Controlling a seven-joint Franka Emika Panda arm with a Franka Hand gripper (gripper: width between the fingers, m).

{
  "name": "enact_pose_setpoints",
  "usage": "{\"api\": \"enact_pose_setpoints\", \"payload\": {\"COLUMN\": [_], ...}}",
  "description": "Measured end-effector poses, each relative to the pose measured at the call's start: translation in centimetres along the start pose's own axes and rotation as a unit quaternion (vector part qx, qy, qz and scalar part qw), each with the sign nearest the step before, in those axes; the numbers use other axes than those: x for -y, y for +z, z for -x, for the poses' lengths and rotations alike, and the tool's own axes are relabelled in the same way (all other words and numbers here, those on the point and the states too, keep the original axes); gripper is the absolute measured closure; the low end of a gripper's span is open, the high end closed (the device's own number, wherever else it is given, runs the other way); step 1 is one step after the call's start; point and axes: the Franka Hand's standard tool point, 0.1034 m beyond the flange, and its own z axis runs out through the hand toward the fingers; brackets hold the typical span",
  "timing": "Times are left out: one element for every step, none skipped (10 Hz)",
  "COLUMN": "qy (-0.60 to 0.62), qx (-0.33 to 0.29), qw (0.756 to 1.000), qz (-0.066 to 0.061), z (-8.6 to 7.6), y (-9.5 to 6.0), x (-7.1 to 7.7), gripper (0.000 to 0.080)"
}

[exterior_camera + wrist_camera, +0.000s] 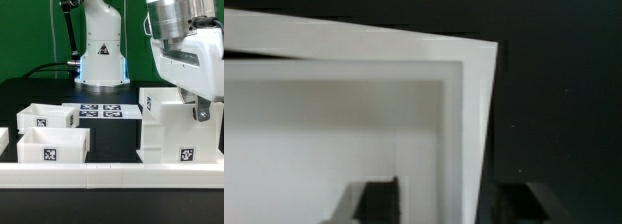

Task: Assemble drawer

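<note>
The drawer's large white shell (172, 128) stands on the table at the exterior view's right, a tag on its front. My gripper (199, 108) comes down on the shell's top edge on that side. In the wrist view the gripper (452, 205) straddles one wall of the shell (438, 120), with a dark finger (377, 202) by each face, opening around the wall. Two shallow white trays, a farther one (48, 114) and a nearer one (52, 146), sit at the exterior view's left, apart from the shell.
The marker board (101, 110) lies flat behind the trays, before the robot's base (102, 55). A long low white border wall (110, 176) runs along the front. Another white part shows at the far left edge (4, 138).
</note>
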Motion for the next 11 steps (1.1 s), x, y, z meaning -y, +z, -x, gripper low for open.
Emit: {"api": "enact_pose_setpoints", "payload": {"qy": [-0.044,-0.077,-0.111,-0.155,-0.213,-0.242,-0.230,-0.233,-0.234,-0.262,-0.354], "qx": [0.001,0.006,0.011,0.013,0.010,0.007,0.007,0.008,0.008,0.008,0.013], "qw": [0.999,0.997,0.994,0.988,0.977,0.970,0.973,0.972,0.972,0.965,0.932], "qz": [0.006,0.014,0.022,0.018,0.013,0.010,0.012,0.013,0.012,0.022,0.076], "z": [0.0,0.2,0.6,0.9,0.3,-0.5,-0.4,-0.3,-0.3,-0.6,-1.9], "y": [-0.3,-1.1,-2.2,-3.6,-5.0,-5.8,-5.5,-5.5,-5.5,-5.4,-5.1], "x": [-0.6,-1.3,-1.9,-2.3,-2.8,-3.3,-3.4,-3.4,-3.4,-3.7,-5.7], "gripper": [0.0272,0.0272,0.0175,0.0157,0.0157,0.0151,0.0151,0.0151,0.0151,0.0151,0.0151]}}
